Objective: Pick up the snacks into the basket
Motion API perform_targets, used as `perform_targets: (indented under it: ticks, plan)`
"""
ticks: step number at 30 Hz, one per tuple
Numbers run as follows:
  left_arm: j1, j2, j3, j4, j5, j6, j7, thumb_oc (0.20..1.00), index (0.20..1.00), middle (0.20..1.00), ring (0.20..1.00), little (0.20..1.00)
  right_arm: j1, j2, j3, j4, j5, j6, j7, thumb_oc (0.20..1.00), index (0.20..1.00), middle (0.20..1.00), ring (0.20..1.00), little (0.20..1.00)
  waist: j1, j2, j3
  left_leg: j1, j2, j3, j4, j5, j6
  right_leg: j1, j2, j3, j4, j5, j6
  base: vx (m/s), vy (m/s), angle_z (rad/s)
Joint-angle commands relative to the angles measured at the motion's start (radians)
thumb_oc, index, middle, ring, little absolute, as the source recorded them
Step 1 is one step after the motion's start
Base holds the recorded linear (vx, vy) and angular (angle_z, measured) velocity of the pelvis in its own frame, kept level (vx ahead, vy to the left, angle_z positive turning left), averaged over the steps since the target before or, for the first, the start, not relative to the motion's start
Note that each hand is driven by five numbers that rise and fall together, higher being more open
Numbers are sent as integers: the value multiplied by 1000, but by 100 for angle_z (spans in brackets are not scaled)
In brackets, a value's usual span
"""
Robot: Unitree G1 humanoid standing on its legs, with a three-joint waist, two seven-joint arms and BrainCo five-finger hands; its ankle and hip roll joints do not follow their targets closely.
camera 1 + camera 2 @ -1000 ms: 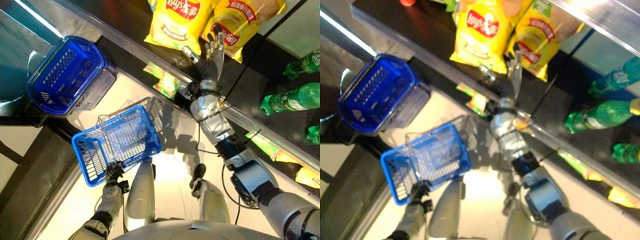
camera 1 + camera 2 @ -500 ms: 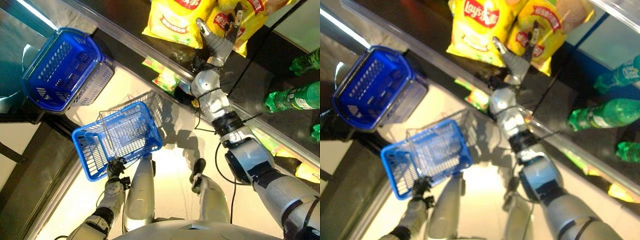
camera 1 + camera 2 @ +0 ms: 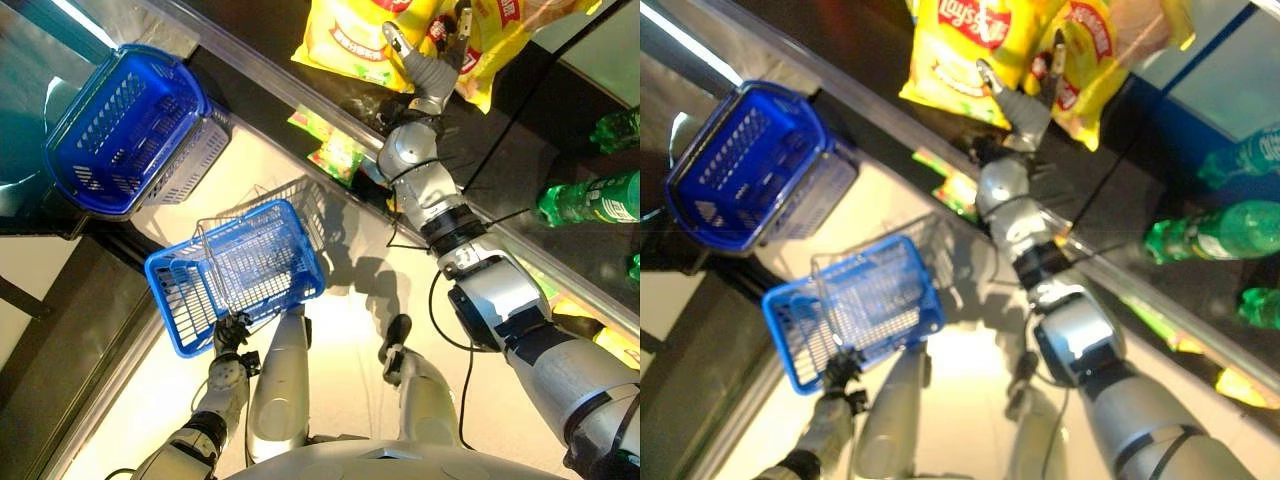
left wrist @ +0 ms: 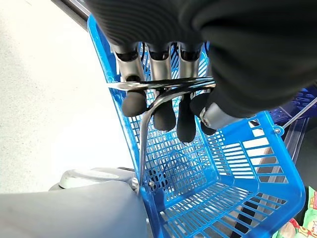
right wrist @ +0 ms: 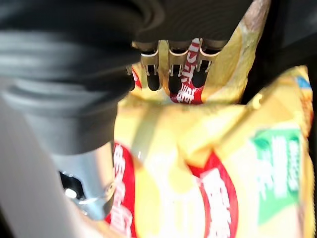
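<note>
Two yellow chip bags lie on the dark shelf, one to the left [image 3: 345, 45] and one to the right [image 3: 505, 40]. My right hand [image 3: 432, 72] is stretched up to the right bag [image 5: 223, 163], open, with fingers [image 5: 175, 74] and thumb spread and still reaching between the two bags. Lower left, my left hand [image 3: 230, 333] is shut on the wire handle [image 4: 163, 87] of the light blue basket [image 3: 245, 270]. The basket hangs beside me with nothing inside.
A darker blue basket [image 3: 120, 125] sits nested in a grey one at the upper left. Small green snack packs [image 3: 335, 150] lie under the shelf's metal front rail. Green bottles [image 3: 590, 198] lie on the shelf at the right, with yellow packs [image 3: 590, 345] below them.
My right arm has stretched farther up the shelf, and its hand has gone from just below the chip bags to between them. The left hand still holds the basket.
</note>
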Motion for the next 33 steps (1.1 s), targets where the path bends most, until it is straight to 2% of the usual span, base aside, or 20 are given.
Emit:
perform_targets:
  ticks: [1,16,26,33]
  plan:
    - [-5,6,-12,26,-1,-8,6,200,200,200,200,200,-67,-8,18,-73,1,-53,52,1000,1000,1000,1000,1000,33,-23,54,53,-52,-10,19,-82,73,-65,4,24,-79,232,5,0,0,0]
    - [3,-4,-6,55,-15,-2,-5,200,200,200,200,200,-63,38,45,15,17,-48,86,1000,1000,1000,1000,1000,31,-21,55,64,-49,-9,3,-77,73,-69,7,26,-78,231,3,0,0,0]
    - [-7,11,-23,72,2,3,-21,200,200,200,200,200,-245,-1,-1,361,138,-53,101,1000,1000,1000,1000,1000,57,-8,54,63,-57,-19,0,-79,72,-63,5,17,-80,235,6,0,0,0]
    - [-17,21,-31,72,14,7,-34,200,200,200,200,200,-334,-40,-14,485,220,-54,130,1000,1000,1000,1000,1000,82,5,51,56,-65,-30,0,-79,72,-59,2,6,-80,233,11,5,-3,3]
